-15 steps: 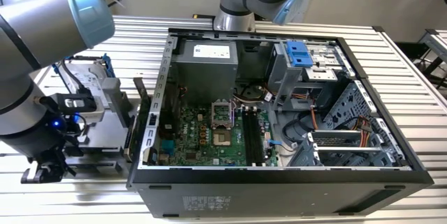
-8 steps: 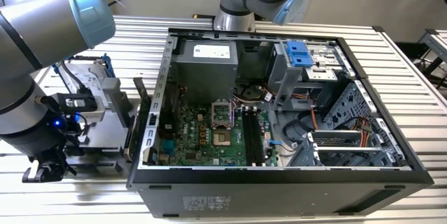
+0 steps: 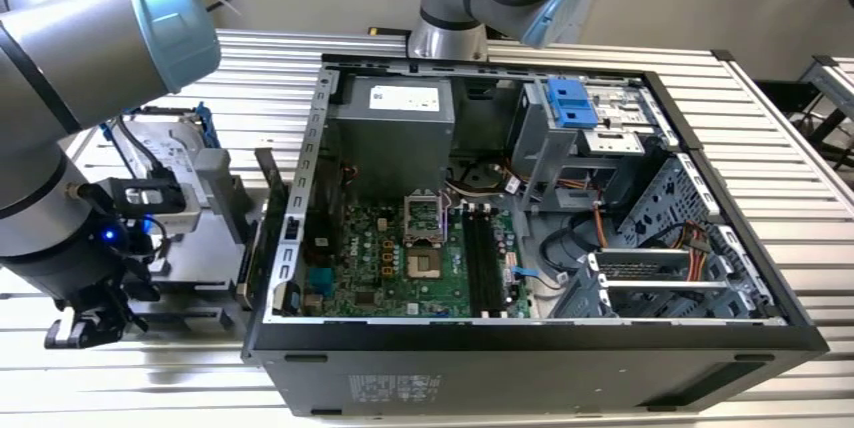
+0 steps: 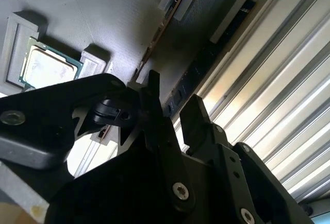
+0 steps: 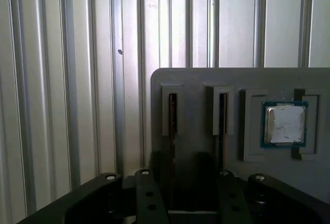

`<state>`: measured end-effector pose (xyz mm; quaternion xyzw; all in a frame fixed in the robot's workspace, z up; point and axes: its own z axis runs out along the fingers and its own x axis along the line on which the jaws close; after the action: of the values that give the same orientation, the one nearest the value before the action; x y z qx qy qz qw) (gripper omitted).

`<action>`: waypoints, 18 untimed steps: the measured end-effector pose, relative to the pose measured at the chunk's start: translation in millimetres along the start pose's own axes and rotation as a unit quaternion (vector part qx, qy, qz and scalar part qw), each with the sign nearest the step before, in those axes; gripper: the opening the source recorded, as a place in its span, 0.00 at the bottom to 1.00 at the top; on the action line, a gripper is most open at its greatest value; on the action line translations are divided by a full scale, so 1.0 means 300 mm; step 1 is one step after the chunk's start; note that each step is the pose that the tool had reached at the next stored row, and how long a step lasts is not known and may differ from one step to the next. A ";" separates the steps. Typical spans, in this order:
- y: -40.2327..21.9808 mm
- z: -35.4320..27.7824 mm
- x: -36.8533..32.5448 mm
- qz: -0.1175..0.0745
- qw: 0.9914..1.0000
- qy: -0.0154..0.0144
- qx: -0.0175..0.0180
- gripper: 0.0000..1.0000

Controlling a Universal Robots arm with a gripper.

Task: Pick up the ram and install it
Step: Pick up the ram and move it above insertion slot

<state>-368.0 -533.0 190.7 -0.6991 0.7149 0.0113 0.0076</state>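
Two ram sticks stand on edge in slots of a grey holder plate (image 5: pixel 196 85). In the first wrist view one ram (image 5: pixel 172 116) lies just inside one finger, and the other ram (image 5: pixel 223 116) lines up with the other finger. In the second wrist view the dark ram (image 4: pixel 209 62) runs into the gap between the black fingers (image 4: pixel 196 116). My gripper (image 4: pixel 174 92) (image 5: pixel 185 177) is open at the sticks' near end; I cannot tell whether it touches them. In the exterior view the gripper (image 3: pixel 83 328) hangs low at the left, outside the computer case.
A square silver processor chip (image 5: pixel 285 123) (image 4: pixel 46 69) sits in a pocket of the same holder. The open computer case (image 3: pixel 534 343) fills the exterior view's middle, with long black memory slots (image 3: pixel 487 258) on the green board. A ribbed metal table (image 5: pixel 62 80) lies all around.
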 end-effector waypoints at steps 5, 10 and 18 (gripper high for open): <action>0.000 0.000 0.000 -0.002 1.000 0.000 0.000 1.00; 0.002 -0.008 0.000 -0.011 1.000 0.000 0.000 1.00; 0.002 -0.016 0.000 -0.012 1.000 0.000 0.000 0.00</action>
<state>-368.7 -533.0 195.5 -0.7074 0.7067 0.0115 0.0075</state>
